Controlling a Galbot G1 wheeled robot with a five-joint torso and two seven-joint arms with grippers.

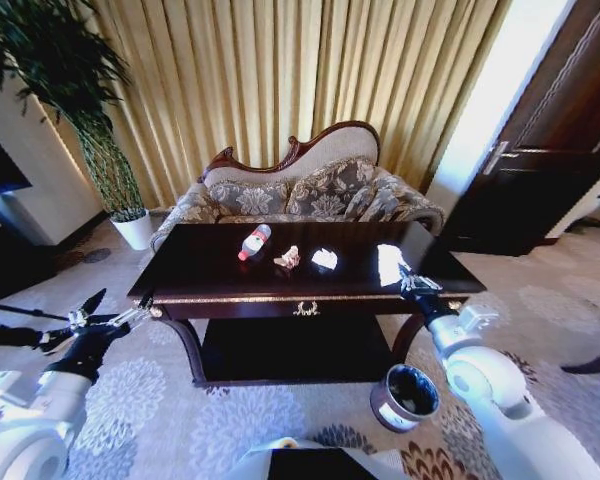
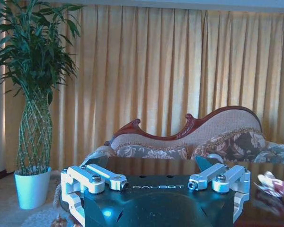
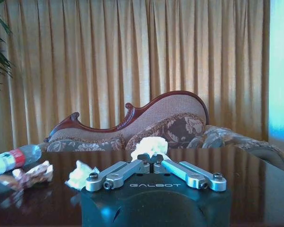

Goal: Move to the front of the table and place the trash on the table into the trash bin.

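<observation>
The dark glossy table stands in front of me. On it lie a small bottle with a red label, a pinkish paper wad and a white wad. My right gripper is over the table's right front corner, shut on another white paper wad. The right wrist view also shows the bottle, the pinkish wad and the white wad. My left gripper hangs open to the left of the table, holding nothing. The round dark trash bin stands on the carpet below my right arm.
A patterned sofa sits behind the table before gold curtains. A tall plant in a white pot stands at the back left. A dark door is at the right. Patterned carpet surrounds the table.
</observation>
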